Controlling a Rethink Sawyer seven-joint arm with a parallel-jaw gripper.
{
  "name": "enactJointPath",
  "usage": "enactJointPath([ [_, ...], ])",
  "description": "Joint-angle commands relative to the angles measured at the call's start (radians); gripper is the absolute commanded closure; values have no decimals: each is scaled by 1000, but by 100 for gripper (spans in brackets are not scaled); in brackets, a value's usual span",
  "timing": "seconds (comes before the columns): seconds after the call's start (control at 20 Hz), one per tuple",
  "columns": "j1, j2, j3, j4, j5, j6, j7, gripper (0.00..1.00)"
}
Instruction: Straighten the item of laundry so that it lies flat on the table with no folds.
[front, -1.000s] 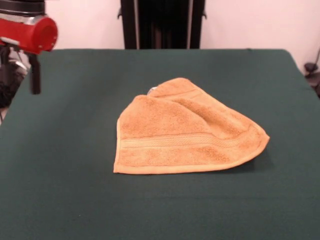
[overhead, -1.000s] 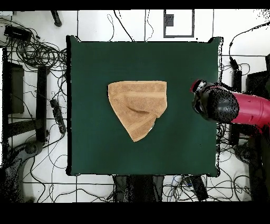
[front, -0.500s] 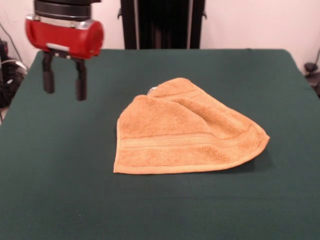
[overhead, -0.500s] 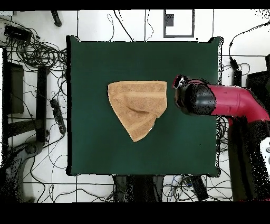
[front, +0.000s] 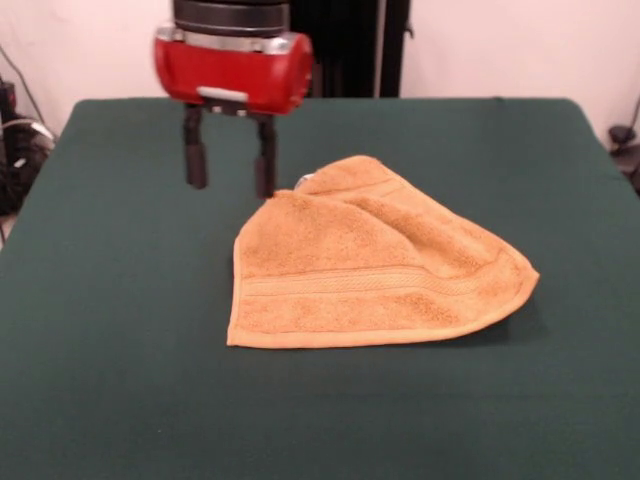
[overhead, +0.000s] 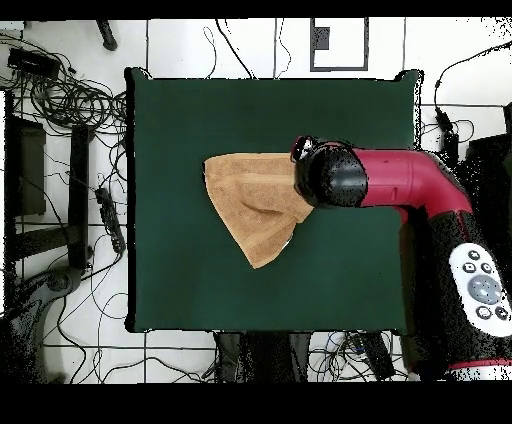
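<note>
1. The washcloth (front: 375, 265) lies folded over itself mid-table (front: 120, 380).
2. The gripper (front: 229, 173) hangs at its ten o'clock corner, fingers (front: 196, 160) spread wide, holding nothing.

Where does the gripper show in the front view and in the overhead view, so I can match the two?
Front view: gripper upper left of centre, fingers open, beside the washcloth's far left edge.
Overhead view: hidden beneath the arm's round head, right of centre.
Shared landmark: the folded washcloth's pointed corner.

Front and overhead cameras, seemingly distant, share table (front: 90, 380).
</note>
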Motion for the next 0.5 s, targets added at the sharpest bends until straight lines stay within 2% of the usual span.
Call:
enactJointPath([
  [0.05,91,35,3,79,67,123,77,0],
  [0.5,187,75,-84,66,92,81,178,0],
])
